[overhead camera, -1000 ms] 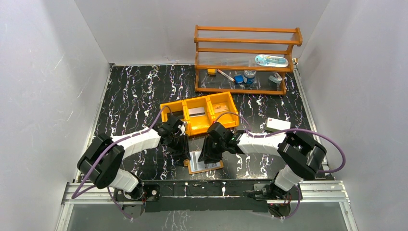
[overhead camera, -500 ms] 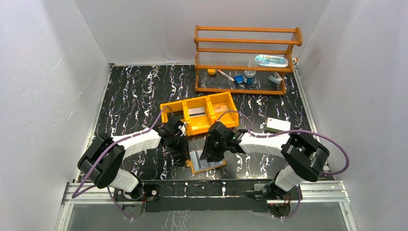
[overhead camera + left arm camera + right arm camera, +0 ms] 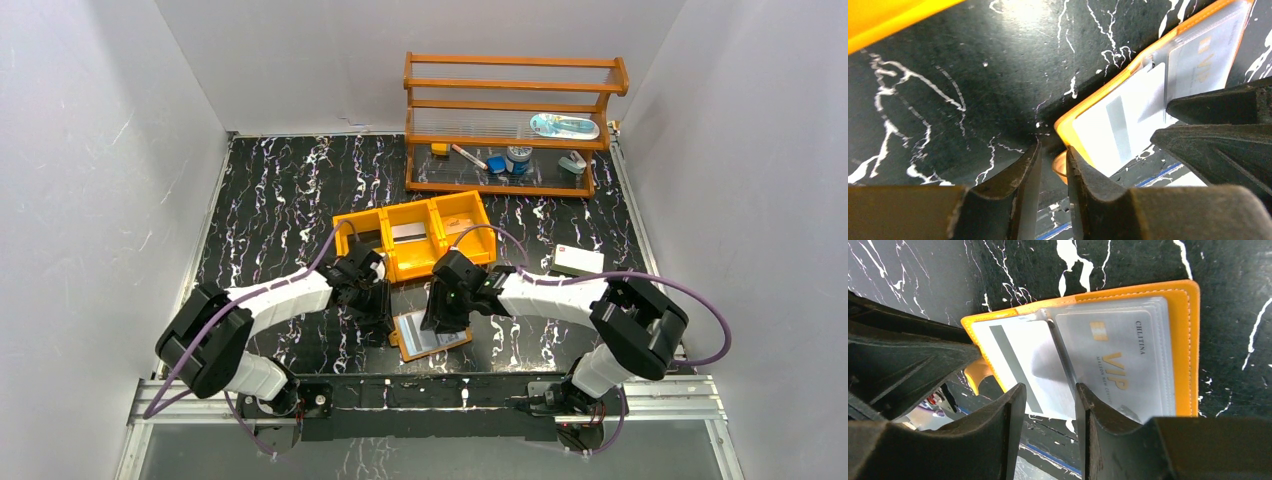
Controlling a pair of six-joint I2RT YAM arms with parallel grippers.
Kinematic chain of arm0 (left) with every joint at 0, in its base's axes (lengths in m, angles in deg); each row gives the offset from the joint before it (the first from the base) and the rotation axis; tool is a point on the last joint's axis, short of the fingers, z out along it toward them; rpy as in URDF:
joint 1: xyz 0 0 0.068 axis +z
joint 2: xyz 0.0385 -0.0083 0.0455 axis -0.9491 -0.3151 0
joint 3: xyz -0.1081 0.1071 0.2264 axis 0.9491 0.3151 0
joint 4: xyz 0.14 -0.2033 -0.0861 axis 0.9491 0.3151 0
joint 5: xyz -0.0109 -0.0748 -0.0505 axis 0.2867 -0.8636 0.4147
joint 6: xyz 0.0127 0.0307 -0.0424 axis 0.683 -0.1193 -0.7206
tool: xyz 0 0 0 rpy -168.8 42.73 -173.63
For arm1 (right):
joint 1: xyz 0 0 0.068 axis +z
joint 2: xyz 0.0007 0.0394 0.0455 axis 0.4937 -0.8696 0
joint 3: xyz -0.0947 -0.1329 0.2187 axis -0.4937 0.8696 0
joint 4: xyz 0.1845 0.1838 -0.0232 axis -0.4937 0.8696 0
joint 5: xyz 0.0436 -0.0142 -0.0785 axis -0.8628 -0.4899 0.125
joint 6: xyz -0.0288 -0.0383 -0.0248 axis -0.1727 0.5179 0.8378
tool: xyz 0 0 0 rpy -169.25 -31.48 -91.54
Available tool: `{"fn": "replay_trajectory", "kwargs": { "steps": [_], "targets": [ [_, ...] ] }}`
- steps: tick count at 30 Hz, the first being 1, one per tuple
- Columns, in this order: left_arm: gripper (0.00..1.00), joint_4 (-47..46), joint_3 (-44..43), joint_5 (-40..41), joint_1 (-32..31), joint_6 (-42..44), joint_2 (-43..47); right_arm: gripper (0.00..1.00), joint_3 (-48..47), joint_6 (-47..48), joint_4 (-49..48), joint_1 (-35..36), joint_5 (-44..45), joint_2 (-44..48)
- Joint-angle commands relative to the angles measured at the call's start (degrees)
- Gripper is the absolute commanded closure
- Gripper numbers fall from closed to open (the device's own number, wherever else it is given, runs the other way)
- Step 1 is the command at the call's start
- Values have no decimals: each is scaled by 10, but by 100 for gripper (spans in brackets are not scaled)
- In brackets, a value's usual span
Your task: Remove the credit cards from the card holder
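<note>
My left gripper (image 3: 380,315) sits at 9 o'clock of the card holder (image 3: 432,338), which lies open and flat on the table (image 3: 280,200), at 6 o'clock of the orange tray (image 3: 410,272). In my left wrist view the jaws stand nearly together with the holder's snap tab (image 3: 1060,167) in the slit between them. I cannot tell whether they truly pinch it.

Two credit cards show inside. The striped card (image 3: 1013,360) lies on the tab-side half and the VIP card (image 3: 1118,360) sits under its clear sleeve on the other half. I cannot tell how far the striped card is out of its pocket.

My right gripper (image 3: 1050,390) hovers over the middle of the holder, jaws parted and grasping nothing. They straddle the striped card's edge next to the fold.

I judge the step in hand to be drawing out the striped card. To do it well, my left side should pin the tab end so the holder cannot slide. My right fingers should close on the card alone, not the sleeve lip, then pull low and straight along the pocket. A tilted pull would likely lift the whole holder.

The white box (image 3: 578,260) at 3 o'clock is well apart.
</note>
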Motion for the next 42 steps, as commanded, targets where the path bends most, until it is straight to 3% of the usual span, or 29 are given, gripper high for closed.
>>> {"fn": "replay_trajectory", "kwargs": {
  "steps": [1, 8, 15, 24, 30, 39, 42],
  "targets": [
    [74, 40, -13, 43, -2, -9, 47, 50, -27, 16, 39, 0, 34, 0],
    [50, 18, -30, 9, -2, -3, 70, 53, -3, 6, -8, 0, -6, -16],
    [46, 0, -37, -43, -7, 17, 35, 57, 19, -12, -32, 0, -21, -28],
    [70, 5, -18, -32, -22, 24, -28, 58, 35, -28, -64, -1, -40, -26],
    [75, 5, -16, -12, -28, 22, -54, 60, 61, -45, -115, -9, -67, -18],
    [79, 10, -11, 6, -33, 19, -62, 82, 123, -63, -222, -38, -119, 23],
    [80, 11, -12, 7, -35, 20, -65, 84, 137, -67, -261, -42, -137, 26]
  ]
}}
